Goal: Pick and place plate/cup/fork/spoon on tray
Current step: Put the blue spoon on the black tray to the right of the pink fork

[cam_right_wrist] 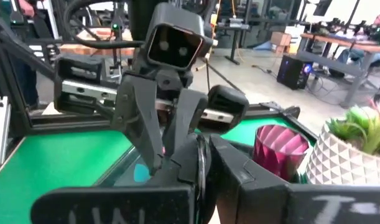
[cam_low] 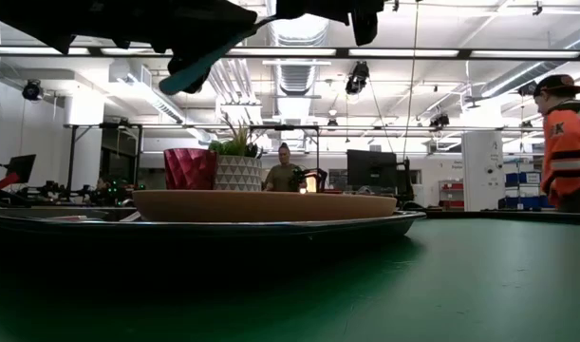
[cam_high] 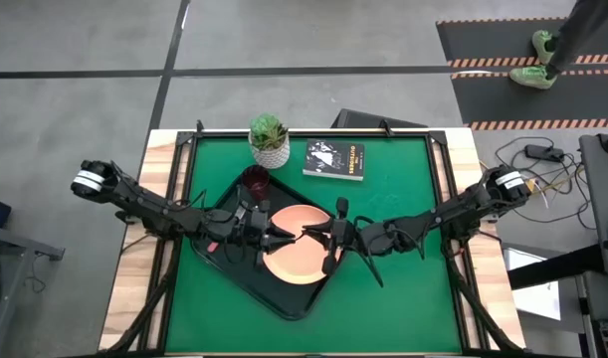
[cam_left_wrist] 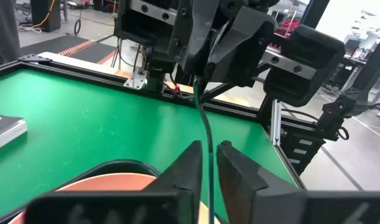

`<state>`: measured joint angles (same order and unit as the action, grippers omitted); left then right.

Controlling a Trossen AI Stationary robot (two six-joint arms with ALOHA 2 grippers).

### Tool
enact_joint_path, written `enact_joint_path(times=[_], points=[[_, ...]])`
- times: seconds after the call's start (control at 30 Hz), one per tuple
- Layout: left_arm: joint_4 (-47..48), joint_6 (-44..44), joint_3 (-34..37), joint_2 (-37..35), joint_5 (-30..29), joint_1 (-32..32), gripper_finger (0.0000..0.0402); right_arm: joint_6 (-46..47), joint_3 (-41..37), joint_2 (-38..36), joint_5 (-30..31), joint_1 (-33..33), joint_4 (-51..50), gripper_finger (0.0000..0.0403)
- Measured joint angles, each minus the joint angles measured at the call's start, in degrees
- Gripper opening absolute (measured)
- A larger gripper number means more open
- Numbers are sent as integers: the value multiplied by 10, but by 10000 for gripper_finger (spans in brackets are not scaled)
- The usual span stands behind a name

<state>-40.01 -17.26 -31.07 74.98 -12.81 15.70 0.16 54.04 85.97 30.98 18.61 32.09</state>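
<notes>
The black tray (cam_high: 284,298) lies on the green table, left of centre. The peach plate (cam_high: 302,261) lies flat in the tray, and the dark red cup (cam_high: 255,181) stands upright at the tray's far corner. Both grippers meet above the plate. My right gripper (cam_right_wrist: 203,146) is shut on the teal-handled spoon (cam_left_wrist: 205,124), held in the air. My left gripper (cam_left_wrist: 209,152) is open by a narrow gap, one finger on each side of the spoon's thin handle. A pinkish bit (cam_high: 214,245) shows under my left arm; I cannot tell whether it is the fork. My right gripper pinches the spoon between its two fingers at the end (cam_left_wrist: 198,87) away from my left gripper; its own fingers hide which part that is. The fingers come level from the table's right side. The spoon is lifted clear above the plate and reaches toward my left gripper.
A white pot with a green plant (cam_high: 270,139) and a small black book (cam_high: 334,159) stand at the table's far side. People stand in the room beyond the table (cam_low: 567,142). Bare green table lies to the right of the tray and near the front edge.
</notes>
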Motion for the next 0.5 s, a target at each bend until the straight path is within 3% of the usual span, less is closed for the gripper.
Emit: enact_joint_path(times=[0.23, 0.5], points=[[4, 35, 1, -2, -5, -1, 99, 72, 0, 0, 52, 0, -68, 11], [3, 125, -8, 7, -112, 3, 127, 246, -2, 7, 205, 0, -157, 12]])
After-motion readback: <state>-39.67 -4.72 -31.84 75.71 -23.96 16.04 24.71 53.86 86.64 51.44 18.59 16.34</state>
